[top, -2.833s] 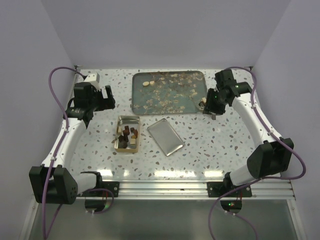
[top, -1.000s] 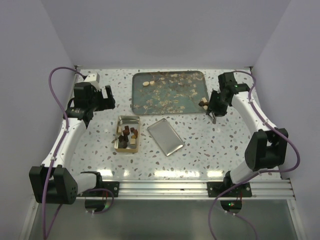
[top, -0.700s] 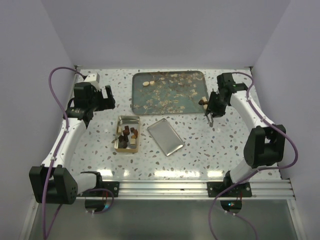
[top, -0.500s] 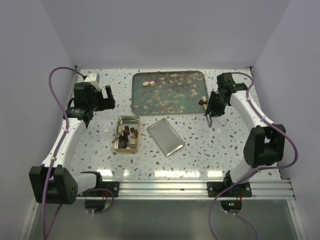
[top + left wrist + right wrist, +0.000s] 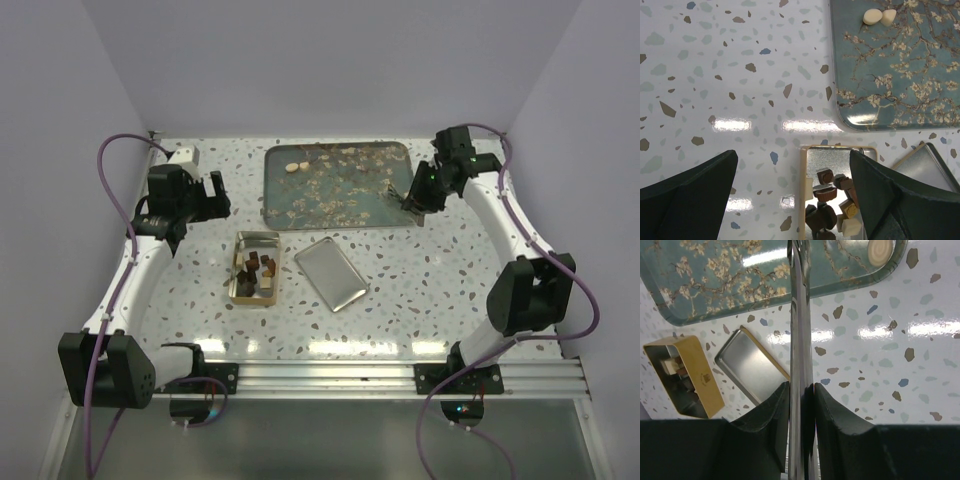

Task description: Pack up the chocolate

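The open gold tin (image 5: 240,290) holds several brown and cream chocolates (image 5: 258,268); they also show in the left wrist view (image 5: 832,197). Two cream chocolates (image 5: 298,166) lie at the teal tray's (image 5: 338,222) far left. A round tan chocolate (image 5: 880,251) lies at the tray's near right corner. My right gripper (image 5: 416,196) is shut on a thin shiny metal tool (image 5: 800,315) that points at that corner. My left gripper (image 5: 207,196) is open and empty, above the table left of the tray.
The tin's silver lid (image 5: 331,273) lies flat right of the tin, in front of the tray. The tray has a pale blossom print. Walls close the table on three sides. The arm bases stand on the rail at the near edge.
My right gripper has moved back and a little left with the metal tool, from beside the tray's right edge to over its near right corner. The left arm has not moved.
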You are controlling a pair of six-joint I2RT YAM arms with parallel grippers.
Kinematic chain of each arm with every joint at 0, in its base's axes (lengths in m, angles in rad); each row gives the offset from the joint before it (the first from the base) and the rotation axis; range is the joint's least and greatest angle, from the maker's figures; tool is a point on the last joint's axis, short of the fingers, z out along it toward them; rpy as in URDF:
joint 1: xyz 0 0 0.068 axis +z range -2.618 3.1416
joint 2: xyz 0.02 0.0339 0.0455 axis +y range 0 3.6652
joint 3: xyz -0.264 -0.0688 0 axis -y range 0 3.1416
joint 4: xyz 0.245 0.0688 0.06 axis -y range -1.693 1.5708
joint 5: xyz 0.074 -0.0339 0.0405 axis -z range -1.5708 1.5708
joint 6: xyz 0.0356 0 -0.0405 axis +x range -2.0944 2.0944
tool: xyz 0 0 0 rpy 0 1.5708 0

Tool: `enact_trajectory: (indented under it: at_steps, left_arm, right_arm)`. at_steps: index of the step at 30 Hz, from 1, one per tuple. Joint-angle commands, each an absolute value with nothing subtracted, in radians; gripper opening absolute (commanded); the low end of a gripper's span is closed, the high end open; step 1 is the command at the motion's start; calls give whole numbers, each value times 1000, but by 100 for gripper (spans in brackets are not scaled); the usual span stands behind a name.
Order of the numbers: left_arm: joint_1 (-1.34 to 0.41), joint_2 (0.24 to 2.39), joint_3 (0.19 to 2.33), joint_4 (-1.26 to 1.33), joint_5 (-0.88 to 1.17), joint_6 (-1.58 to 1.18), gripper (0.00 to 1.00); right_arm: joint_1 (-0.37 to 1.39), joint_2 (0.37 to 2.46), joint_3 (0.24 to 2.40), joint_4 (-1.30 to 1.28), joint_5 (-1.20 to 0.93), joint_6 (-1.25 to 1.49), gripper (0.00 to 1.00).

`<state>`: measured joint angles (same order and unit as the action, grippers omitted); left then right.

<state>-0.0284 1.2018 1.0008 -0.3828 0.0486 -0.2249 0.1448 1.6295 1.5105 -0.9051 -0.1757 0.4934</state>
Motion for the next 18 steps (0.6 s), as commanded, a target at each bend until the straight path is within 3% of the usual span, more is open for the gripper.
enact_trajectory:
  at_steps: [1,18]
  left_arm:
    - [-21,1189,1002,-348,54,-226,100]
    - [-21,1184,996,-348,46,-225,100]
  right_arm:
    - [152,1597,1534,-916,-172,494,28]
    - [150,1583,1473,-950,-48,469,35]
